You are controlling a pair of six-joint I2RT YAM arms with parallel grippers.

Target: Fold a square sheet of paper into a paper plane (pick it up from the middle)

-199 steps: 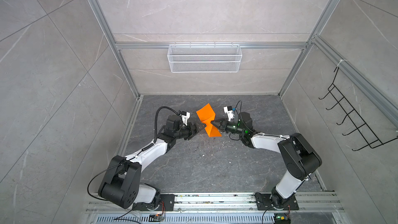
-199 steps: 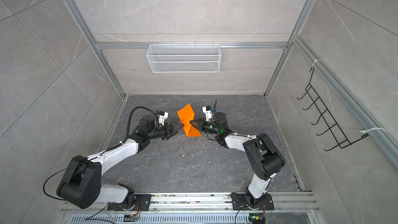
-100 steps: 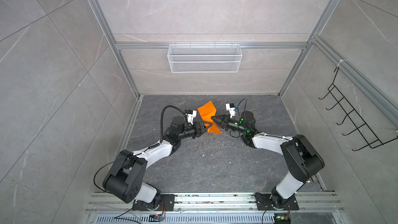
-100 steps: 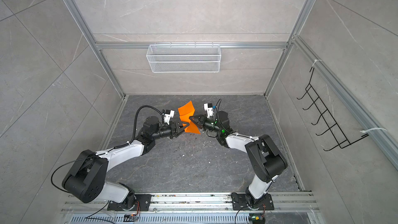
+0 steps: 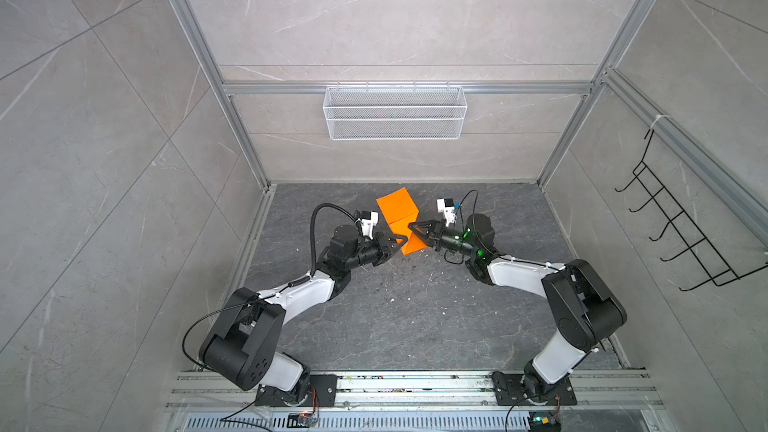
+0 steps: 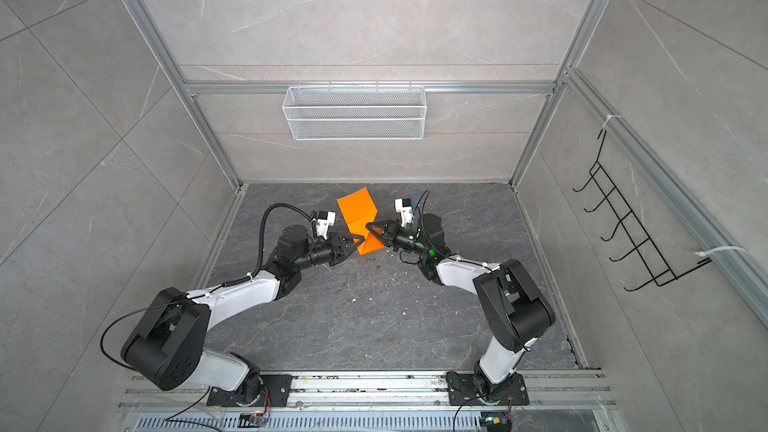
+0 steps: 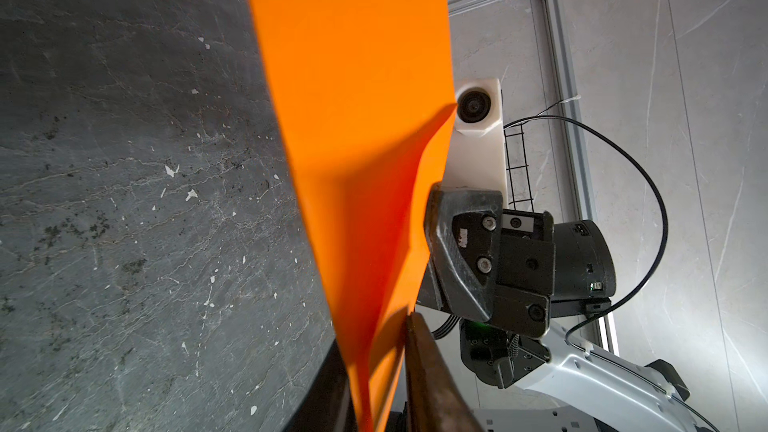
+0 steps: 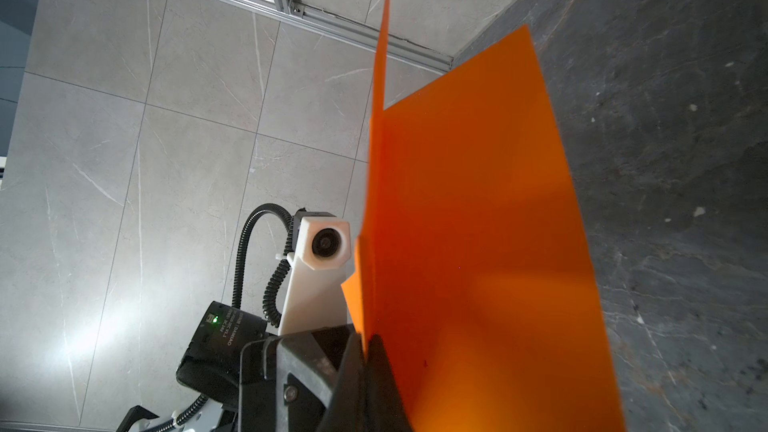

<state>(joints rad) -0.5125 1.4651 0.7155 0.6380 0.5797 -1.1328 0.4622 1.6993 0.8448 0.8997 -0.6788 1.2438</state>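
- Right gripper [image 8: 368, 349] is pressed together on the square sheet of paper [image 5: 397, 209]. It pinches the sheet at its waist and holds it up over the dark floor [image 5: 415, 317], toward 12 o'clock of the workspace.
- Left gripper [image 5: 395, 244] has its jaws on either side of the sheet's lower flap with only a narrow gap between them. Whether they already clamp the paper I cannot tell.
- In both top views the sheet's bulk lies at about 1 o'clock from the left gripper and 10 o'clock from the right one. Its long axis runs roughly from 11 to 5 o'clock.
- The two grippers face each other across the sheet from 9 and 3 o'clock, tips almost meeting. The right one sits nearer the sheet's middle and the left one lower on it. The next fold probably depends on this opposed hold.
- Only the left wrist view shows the paper passing between the left fingers [image 7: 428, 384], which the top views leave too small to read.
- Only the right wrist view shows two layers splaying apart above the pinch, one edge-on and one broad.
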